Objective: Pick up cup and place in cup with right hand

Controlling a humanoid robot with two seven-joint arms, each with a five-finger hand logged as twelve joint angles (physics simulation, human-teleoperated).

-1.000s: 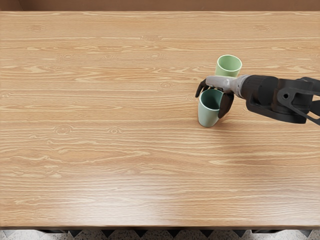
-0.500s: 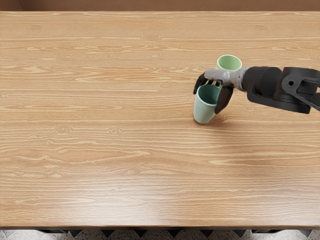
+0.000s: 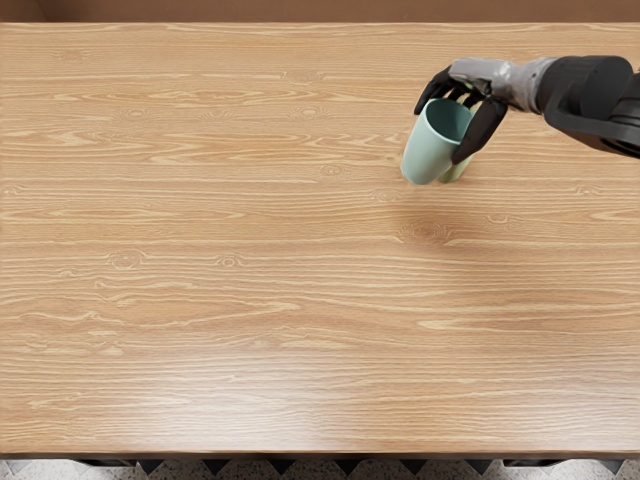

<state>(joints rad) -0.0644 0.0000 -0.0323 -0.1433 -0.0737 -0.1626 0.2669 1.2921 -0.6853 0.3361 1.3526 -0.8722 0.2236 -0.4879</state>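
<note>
Clamps the blue-green cup point(image 3: 428, 150) firmly enough, by the look of it, with the right hand point(image 3: 485, 72): presses the thumb point(image 3: 478, 132) along the right side of the wall and curls the fingers point(image 3: 434, 92) round toward the far left, near the rim. Grips high, probably to keep the lower wall and base free for going into another cup. Leaves the mouth largely uncovered, facing up and leaning toward the wrist, with the base swung out to the lower left (a tilt in need of correcting before any lowering). Carries all this from the right arm point(image 3: 600, 90), reaching in from the right edge, perhaps so as to come at the target from above without crossing in front.

Just beyond the base, hides most of the green cup point(image 3: 457, 168), showing only a sliver at lower right. Cannot tell from this view whether touching or merely overlapping. Hangs above the table point(image 3: 250, 250), judging by the soft shadow point(image 3: 430, 230) cast nearer the front. Not nested at this point; seems to be at the aligning step. Next, bring upright, centre over the green mouth, then lower gently. Beware of catching the rim and tipping the receiving cup.
</note>
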